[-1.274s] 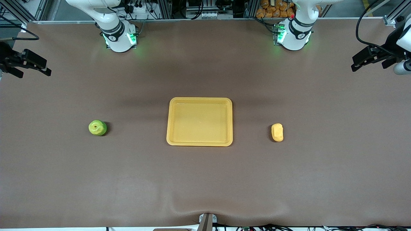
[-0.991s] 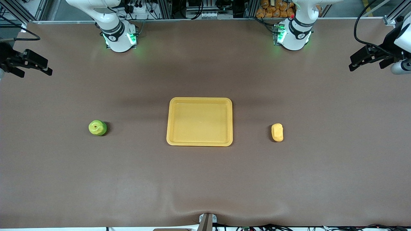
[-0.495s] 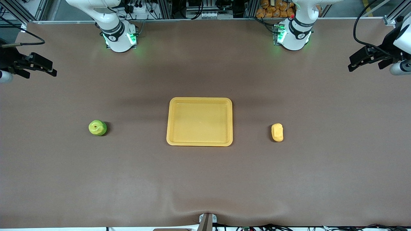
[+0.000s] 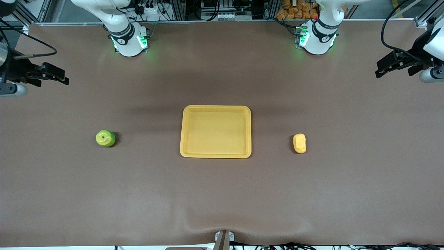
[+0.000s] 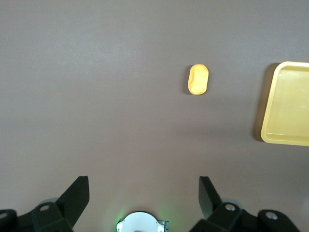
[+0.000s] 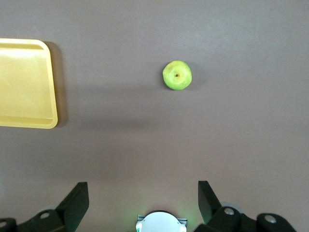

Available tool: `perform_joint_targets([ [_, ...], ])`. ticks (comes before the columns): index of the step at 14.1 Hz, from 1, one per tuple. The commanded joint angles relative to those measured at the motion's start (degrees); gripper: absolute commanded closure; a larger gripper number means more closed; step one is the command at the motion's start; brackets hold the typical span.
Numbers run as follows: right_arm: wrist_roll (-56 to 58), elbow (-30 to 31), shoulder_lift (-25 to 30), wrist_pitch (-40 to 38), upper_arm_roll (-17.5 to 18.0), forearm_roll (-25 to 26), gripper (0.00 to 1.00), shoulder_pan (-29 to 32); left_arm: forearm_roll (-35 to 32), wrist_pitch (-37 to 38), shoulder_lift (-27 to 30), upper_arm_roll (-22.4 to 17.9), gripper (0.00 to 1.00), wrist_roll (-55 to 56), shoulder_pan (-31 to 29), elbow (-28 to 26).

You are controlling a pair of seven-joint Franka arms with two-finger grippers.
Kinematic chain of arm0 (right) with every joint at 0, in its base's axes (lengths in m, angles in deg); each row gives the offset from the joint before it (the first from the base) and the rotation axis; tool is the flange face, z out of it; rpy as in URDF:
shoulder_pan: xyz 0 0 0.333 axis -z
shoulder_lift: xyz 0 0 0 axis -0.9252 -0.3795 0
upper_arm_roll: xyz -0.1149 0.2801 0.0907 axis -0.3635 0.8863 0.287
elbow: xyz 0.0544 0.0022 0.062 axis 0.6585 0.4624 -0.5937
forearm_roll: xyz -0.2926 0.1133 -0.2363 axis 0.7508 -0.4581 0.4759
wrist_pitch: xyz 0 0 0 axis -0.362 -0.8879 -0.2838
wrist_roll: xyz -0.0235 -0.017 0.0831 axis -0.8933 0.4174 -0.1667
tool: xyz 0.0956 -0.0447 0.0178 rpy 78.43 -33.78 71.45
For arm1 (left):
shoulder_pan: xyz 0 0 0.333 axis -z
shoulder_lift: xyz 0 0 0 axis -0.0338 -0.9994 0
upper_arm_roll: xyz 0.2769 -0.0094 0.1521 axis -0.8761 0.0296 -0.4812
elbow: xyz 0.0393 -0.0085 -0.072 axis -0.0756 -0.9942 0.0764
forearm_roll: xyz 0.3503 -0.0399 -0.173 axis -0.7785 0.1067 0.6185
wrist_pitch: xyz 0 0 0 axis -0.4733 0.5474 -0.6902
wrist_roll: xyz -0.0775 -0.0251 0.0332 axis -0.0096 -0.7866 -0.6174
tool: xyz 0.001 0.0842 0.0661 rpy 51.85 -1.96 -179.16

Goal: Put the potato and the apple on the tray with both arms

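The yellow-orange tray (image 4: 185, 132) lies empty in the middle of the table; it also shows in the left wrist view (image 5: 289, 104) and the right wrist view (image 6: 24, 84). The green apple (image 4: 105, 138) sits on the table toward the right arm's end, also in the right wrist view (image 6: 177, 75). The yellow-orange potato (image 4: 299, 143) lies toward the left arm's end, also in the left wrist view (image 5: 198, 79). My right gripper (image 4: 55, 74) is open and empty, high over the table at its own end (image 6: 143, 195). My left gripper (image 4: 385, 67) is open and empty, high at its end (image 5: 144, 193).
The brown table mat (image 4: 222, 194) has a small bulge at its near edge. The two arm bases (image 4: 128, 40) (image 4: 317, 40) stand along the table edge farthest from the front camera. A rack with cables and orange packets (image 4: 295, 8) is past that edge.
My right gripper has moved inward over the table from its end. My left gripper has hardly moved. Apple, potato and tray have not moved.
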State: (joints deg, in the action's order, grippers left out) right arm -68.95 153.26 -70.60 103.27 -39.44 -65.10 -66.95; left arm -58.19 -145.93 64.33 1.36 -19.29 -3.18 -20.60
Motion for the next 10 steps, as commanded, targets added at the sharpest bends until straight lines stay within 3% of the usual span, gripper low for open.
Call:
perform_joint_targets([
  [1, -0.64, 2.16, 0.62, 1.03, 0.61, -0.14, 0.00, 0.05, 0.83, 0.42, -0.54, 0.05, 0.00, -2.50, -0.25, 0.60],
  [10, -0.64, 6.99, 0.71, 4.88, 0.61, -0.14, 0.00, 0.48, 1.36, -1.95, -3.70, 0.05, 0.00, -1.45, 0.18, 0.08],
])
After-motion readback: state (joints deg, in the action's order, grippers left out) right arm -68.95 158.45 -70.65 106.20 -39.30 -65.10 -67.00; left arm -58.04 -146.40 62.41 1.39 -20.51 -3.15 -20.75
